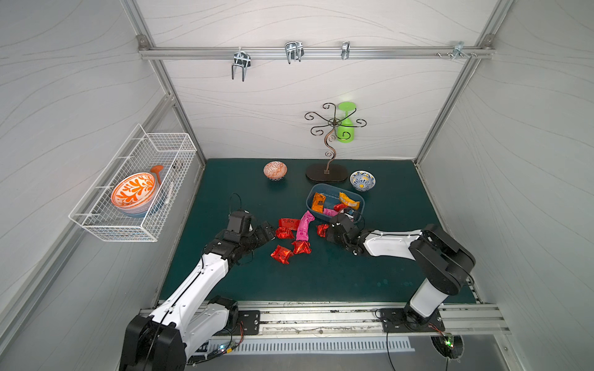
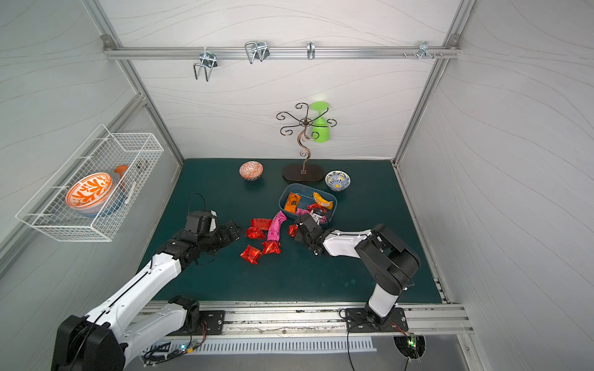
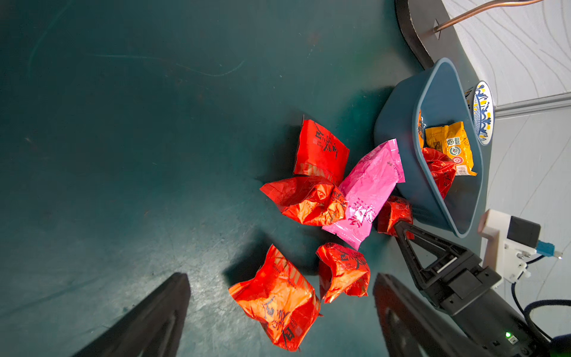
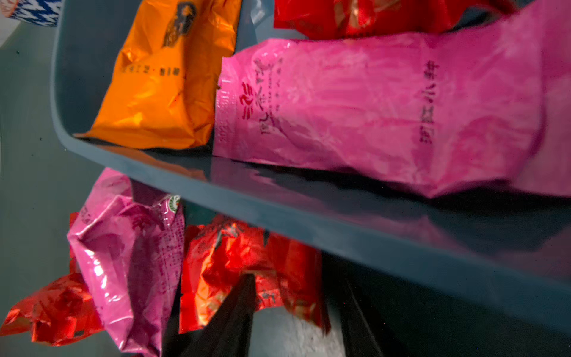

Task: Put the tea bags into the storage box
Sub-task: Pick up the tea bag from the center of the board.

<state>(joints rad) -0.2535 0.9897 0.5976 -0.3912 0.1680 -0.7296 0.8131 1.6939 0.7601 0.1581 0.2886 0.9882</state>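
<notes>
The storage box (image 1: 310, 199) (image 3: 398, 117) is a dark blue tub on the green mat; it holds orange (image 1: 319, 202), yellow (image 1: 348, 200), pink (image 4: 370, 108) and red tea bags. Several red tea bags (image 1: 282, 253) (image 3: 278, 296) and a long pink one (image 1: 305, 226) (image 3: 367, 188) lie loose on the mat in front of it. My right gripper (image 1: 328, 229) (image 4: 298, 279) is low beside the box's near wall, jaws partly open astride a red tea bag (image 4: 247, 262) (image 1: 322, 230). My left gripper (image 1: 271, 229) (image 3: 281, 275) is wide open and empty, just left of the pile.
A red-patterned bowl (image 1: 275, 170) and a blue-yellow bowl (image 1: 362, 180) stand behind the box. Beside them is a scrolled metal stand (image 1: 327, 173) with a green cup (image 1: 345, 128) hung on it. A white wire basket (image 1: 135, 192) with bowls hangs on the left wall.
</notes>
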